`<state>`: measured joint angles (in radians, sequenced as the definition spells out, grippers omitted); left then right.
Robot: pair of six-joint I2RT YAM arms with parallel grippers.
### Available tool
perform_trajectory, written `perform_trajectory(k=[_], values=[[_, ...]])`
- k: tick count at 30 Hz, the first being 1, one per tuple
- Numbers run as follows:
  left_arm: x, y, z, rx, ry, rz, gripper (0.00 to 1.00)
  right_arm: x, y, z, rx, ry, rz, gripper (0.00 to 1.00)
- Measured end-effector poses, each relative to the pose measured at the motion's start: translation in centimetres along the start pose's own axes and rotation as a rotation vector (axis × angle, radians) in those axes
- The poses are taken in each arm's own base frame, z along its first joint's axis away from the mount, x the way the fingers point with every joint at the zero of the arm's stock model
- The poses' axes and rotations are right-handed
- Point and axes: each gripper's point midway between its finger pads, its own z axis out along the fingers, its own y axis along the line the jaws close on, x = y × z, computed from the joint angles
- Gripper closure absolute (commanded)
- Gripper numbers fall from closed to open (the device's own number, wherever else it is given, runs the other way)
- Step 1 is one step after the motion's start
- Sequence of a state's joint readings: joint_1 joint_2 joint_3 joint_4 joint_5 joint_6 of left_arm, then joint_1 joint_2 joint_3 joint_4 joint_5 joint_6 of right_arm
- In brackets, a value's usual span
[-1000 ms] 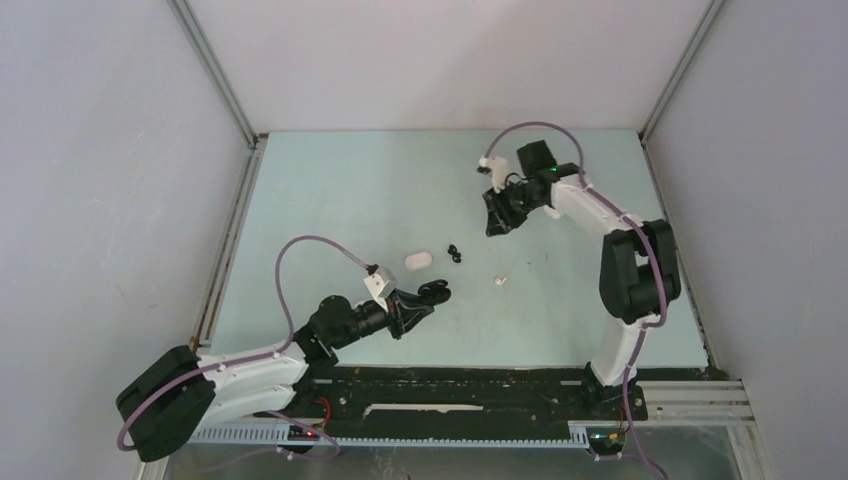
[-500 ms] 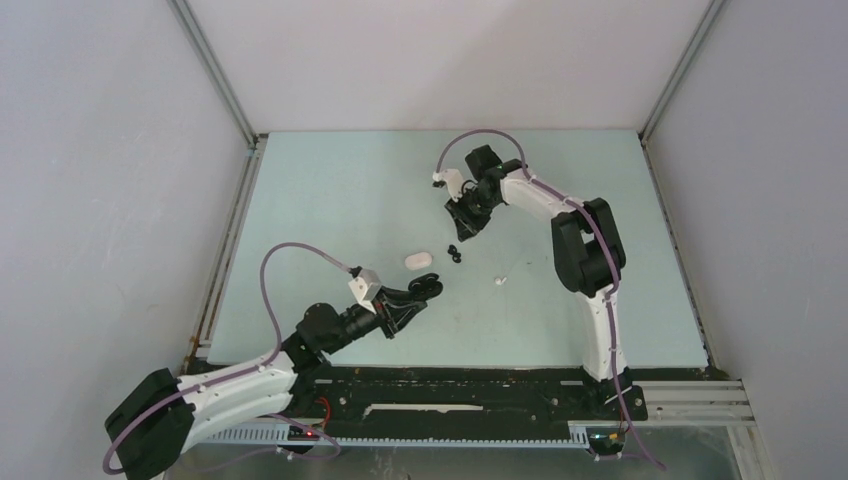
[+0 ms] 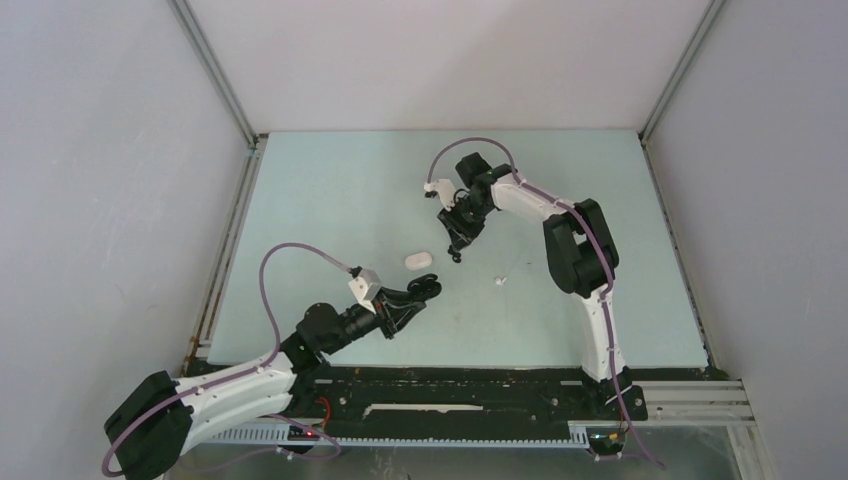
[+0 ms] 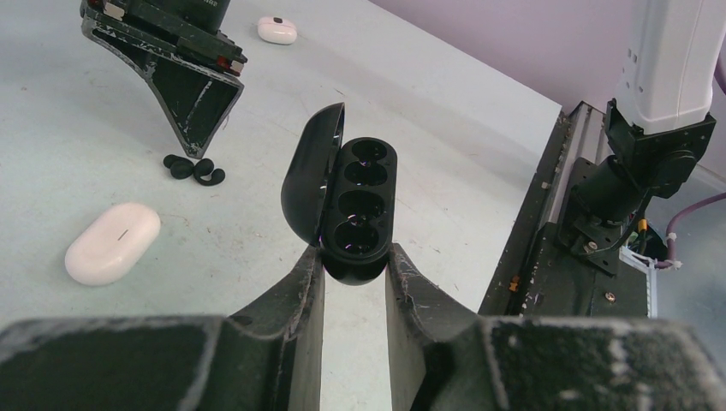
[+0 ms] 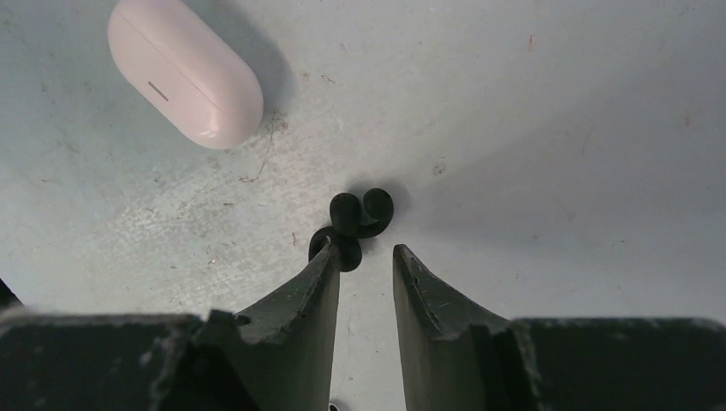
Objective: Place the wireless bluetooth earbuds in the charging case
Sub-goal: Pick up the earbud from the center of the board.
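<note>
My left gripper [image 4: 355, 257] is shut on the lower end of an open black charging case [image 4: 355, 210]. It holds the case above the table, lid swung left, with its empty sockets showing. In the top view the case [image 3: 428, 290] is near the table's middle. The black earbuds [image 5: 355, 224] lie together on the table. My right gripper [image 5: 366, 253] is open and points down just above them. Its left fingertip [image 5: 330, 257] overlaps one earbud. The earbuds also show in the left wrist view [image 4: 193, 169] and in the top view [image 3: 455, 256], under the right gripper [image 3: 456, 240].
A closed white case [image 3: 417, 260] lies just left of the black earbuds. It also shows in the left wrist view [image 4: 113, 242] and the right wrist view [image 5: 186, 73]. A small white earbud [image 3: 501, 280] lies to the right, also in the left wrist view [image 4: 277, 30].
My right gripper has swung left and forward, from the far middle of the table down over the black earbuds. My left gripper with the case drew back slightly, then held still.
</note>
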<state>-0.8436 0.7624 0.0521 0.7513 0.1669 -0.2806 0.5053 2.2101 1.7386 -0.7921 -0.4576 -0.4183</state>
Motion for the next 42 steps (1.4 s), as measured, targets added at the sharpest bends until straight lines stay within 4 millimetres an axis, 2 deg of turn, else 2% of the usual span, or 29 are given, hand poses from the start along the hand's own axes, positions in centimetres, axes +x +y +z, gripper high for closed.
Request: perform_trajectory(k=[8, 22, 26, 29, 34, 39, 42], values=[[0.2, 0.1, -0.1, -0.002, 0.005, -0.001, 1.0, -0.1, 0.4, 0.1, -0.018, -0.002, -0.003, 0.66], [0.4, 0.1, -0.2, -0.003, 0.009, -0.002, 1.0, 0.9, 1.4, 0.2, -0.062, 0.032, 0.025, 0.73], [0.4, 0.1, -0.2, -0.003, 0.009, -0.002, 1.0, 1.4, 0.9, 0.1, -0.04, 0.042, 0.076, 0.74], [0.4, 0.1, -0.2, -0.003, 0.009, -0.002, 1.0, 1.9, -0.2, -0.2, -0.006, 0.046, 0.128, 0.74], [0.4, 0.1, -0.2, -0.005, 0.01, -0.002, 1.0, 3.4, -1.5, -0.6, 0.027, 0.056, 0.204, 0.74], [0.4, 0.2, -0.2, -0.007, 0.01, -0.002, 1.0, 4.6, -0.1, -1.1, -0.019, 0.06, 0.199, 0.78], [0.4, 0.2, -0.2, -0.007, 0.01, -0.002, 1.0, 4.0, 0.7, -1.4, -0.045, 0.042, 0.147, 0.79]])
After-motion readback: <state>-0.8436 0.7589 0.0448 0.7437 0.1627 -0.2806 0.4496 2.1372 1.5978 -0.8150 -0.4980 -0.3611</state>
